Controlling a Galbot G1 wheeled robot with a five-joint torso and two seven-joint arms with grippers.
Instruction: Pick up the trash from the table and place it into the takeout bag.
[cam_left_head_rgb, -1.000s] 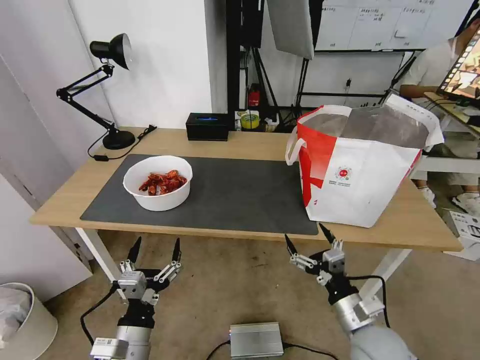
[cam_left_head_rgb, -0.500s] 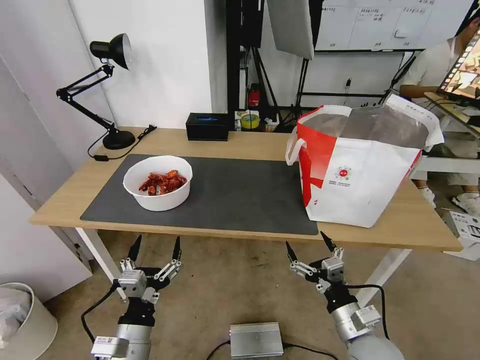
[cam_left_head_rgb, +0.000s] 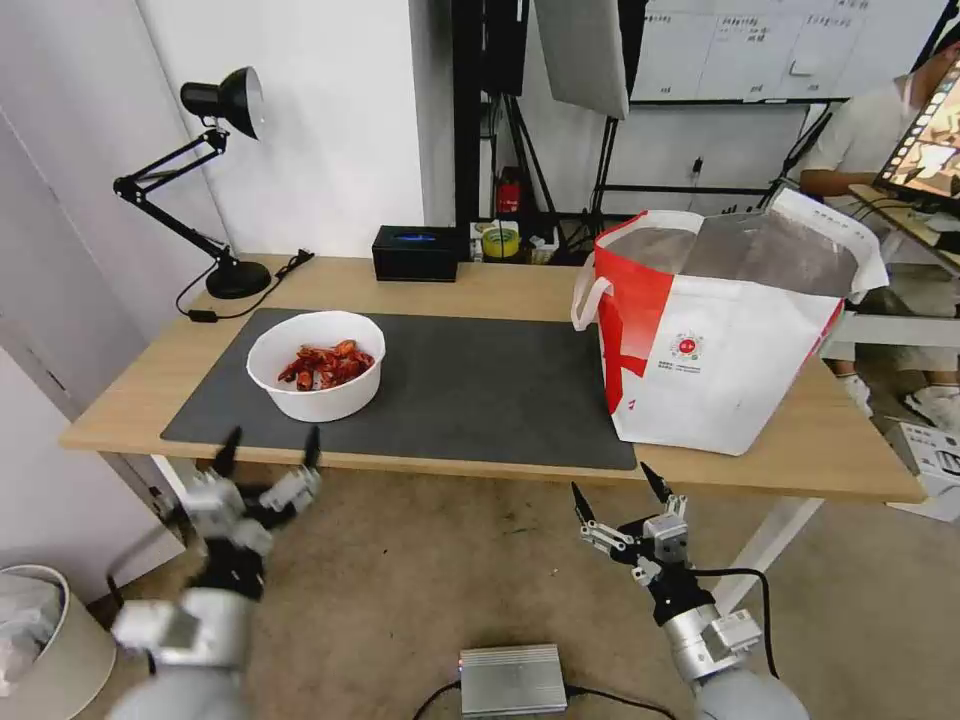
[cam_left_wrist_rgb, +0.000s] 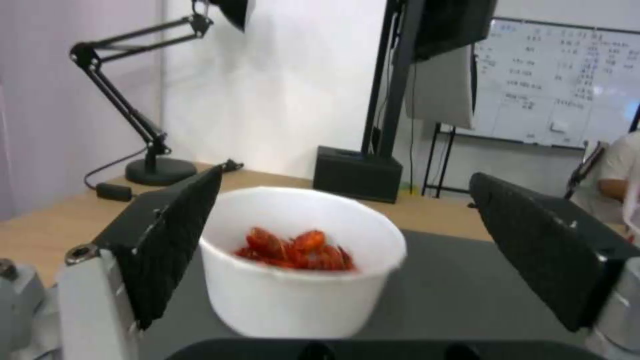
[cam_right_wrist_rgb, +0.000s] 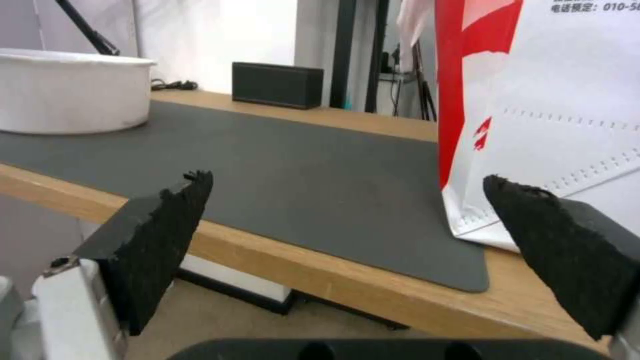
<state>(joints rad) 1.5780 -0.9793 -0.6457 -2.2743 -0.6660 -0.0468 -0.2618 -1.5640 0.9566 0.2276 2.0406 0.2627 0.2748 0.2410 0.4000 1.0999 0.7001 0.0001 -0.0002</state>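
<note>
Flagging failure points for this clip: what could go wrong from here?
The white bowl holds loose red crayfish shells; a tilted grasp by the open left gripper could spill them on the dark mat. The takeout bag stands far across the table, so the carry is long.

We see a white bowl (cam_left_head_rgb: 315, 365) of red shells on a dark grey mat (cam_left_head_rgb: 450, 390), light wood table (cam_left_head_rgb: 850, 440), and a white bag (cam_left_head_rgb: 715, 335) (red side panel, silver lining).
</note>
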